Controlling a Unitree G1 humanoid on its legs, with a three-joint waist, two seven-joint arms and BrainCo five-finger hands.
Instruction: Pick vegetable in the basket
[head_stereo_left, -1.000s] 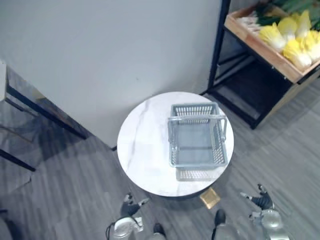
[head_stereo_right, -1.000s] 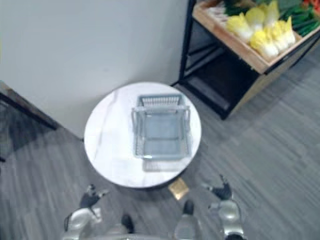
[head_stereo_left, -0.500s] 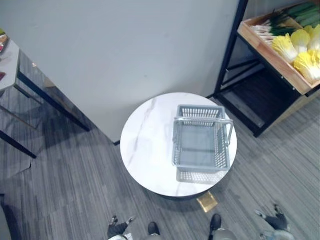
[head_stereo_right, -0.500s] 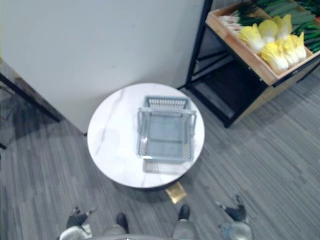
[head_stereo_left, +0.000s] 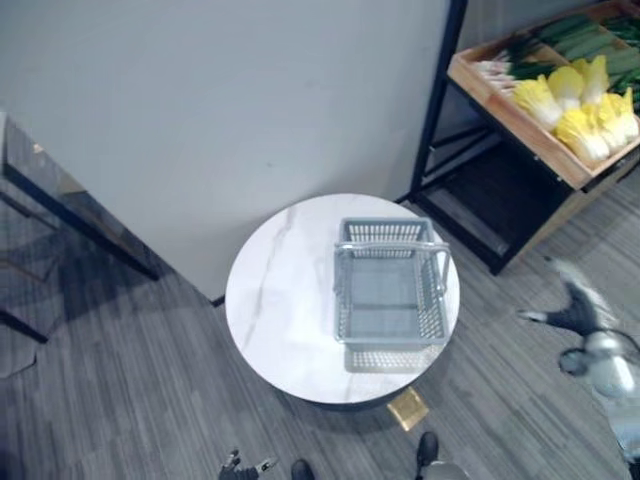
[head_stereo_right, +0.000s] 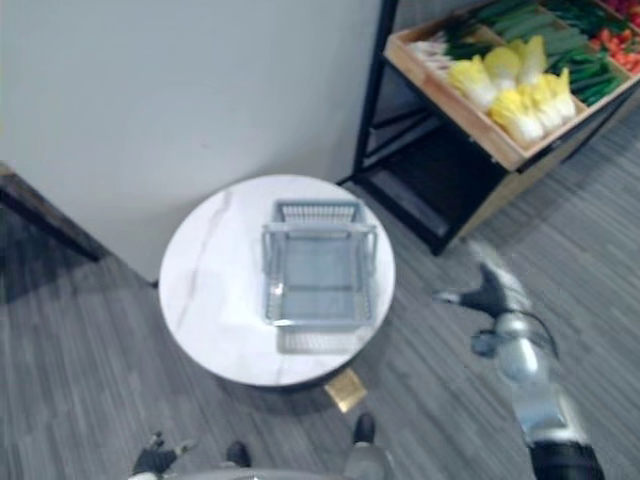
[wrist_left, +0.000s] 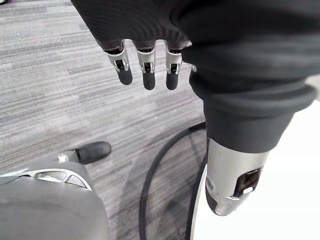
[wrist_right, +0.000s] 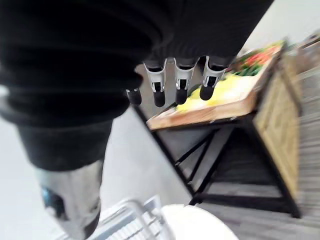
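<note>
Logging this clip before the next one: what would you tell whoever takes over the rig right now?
Right hand: open, empty, in the air between the round white marble table and the black metal rack.
Left hand: open, empty, beside the table near my body.
Grey plastic mesh basket: on the table, nothing in it.
Yellow leafy cabbages: in the wooden crate on the rack.
Done: nothing picked yet.
Left: reach the crate, grasp a vegetable, place it in the basket.
</note>
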